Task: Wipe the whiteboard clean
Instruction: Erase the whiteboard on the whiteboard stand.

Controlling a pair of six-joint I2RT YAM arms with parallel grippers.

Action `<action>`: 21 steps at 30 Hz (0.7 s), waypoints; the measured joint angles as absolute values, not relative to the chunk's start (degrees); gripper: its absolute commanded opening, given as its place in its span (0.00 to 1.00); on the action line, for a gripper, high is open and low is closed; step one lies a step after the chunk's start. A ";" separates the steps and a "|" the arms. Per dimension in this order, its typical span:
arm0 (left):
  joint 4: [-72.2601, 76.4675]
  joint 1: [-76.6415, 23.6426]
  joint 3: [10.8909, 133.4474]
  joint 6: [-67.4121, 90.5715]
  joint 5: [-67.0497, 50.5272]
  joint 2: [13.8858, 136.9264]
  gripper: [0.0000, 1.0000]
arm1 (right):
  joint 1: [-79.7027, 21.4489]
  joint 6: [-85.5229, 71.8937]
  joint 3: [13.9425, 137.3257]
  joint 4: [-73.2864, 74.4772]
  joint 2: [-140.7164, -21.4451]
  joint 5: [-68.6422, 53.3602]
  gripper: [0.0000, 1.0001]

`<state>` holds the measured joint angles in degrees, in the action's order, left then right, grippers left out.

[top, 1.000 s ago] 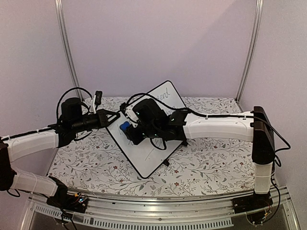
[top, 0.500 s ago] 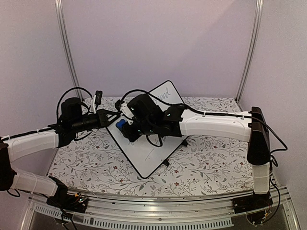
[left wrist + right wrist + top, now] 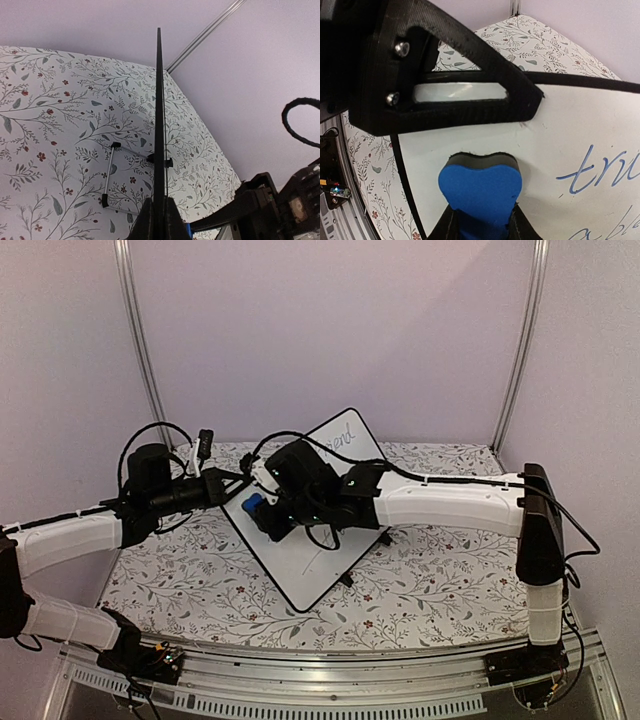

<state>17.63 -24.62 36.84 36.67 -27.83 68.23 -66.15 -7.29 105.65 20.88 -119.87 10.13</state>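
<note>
This is a lab cell (plain walls (image 3: 330,330), aluminium posts (image 3: 139,340)).

The whiteboard (image 3: 305,575), glossy white with a thin black frame and rounded corners, stands tilted on small black feet, turned corner-on to the worktop's near edge. Its left edge is clamped in the left end effector (image 3: 237,486). Its face lies just ahead of the right end effector (image 3: 480,222), with blue handwriting to that end effector's right.

White shells and black joints on both the left arm (image 3: 65,537) and right arm (image 3: 450,505), black cables (image 3: 299,100) looping off them. The left gripper (image 3: 240,483) is all black, its finger (image 3: 470,110) triangular, two silver screws (image 3: 401,48) showing.
</note>
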 measured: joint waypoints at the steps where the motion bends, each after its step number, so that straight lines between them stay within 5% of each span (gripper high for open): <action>1: 17.63 -24.62 36.84 36.67 -27.79 68.23 0.00 | -66.24 -7.60 104.64 20.73 -119.46 10.13 0.00; 21: 17.96 -24.64 36.82 36.71 -28.36 68.20 0.00 | -68.36 -8.84 101.65 25.26 -117.36 13.39 0.00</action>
